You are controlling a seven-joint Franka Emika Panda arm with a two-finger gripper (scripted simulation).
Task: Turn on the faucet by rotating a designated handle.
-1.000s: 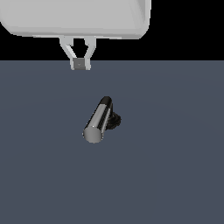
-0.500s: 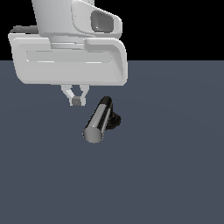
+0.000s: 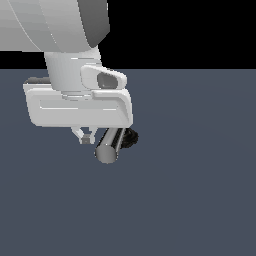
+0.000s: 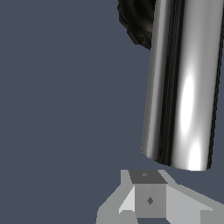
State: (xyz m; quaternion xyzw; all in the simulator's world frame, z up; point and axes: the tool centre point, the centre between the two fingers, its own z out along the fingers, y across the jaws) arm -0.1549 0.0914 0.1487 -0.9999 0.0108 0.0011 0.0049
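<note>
One slick chrome handle [image 3: 111,145] sits left of centre in the exterior view, its black faucet [image 3: 130,138] base just behind. Your pincer [image 3: 85,138] hangs beside it, fingers pinched nearly together, holding nothing. It looks rigid and slippery, so push near the free grey end.

Flat slate-grey floor [image 3: 200,190], uniform, unmarked, runs to a straight horizon under black background in the exterior view. One fixture sits on it: the faucet [image 3: 129,138], black ribbed round base down on the surface, partly hidden behind the white robot body. The handle [image 3: 109,147], a shiny chrome cylinder, projects from that base toward the camera. Wrist view shows the same grey ground [image 4: 65,109] beneath chrome bar [image 4: 181,83] and black base [image 4: 136,19].
</note>
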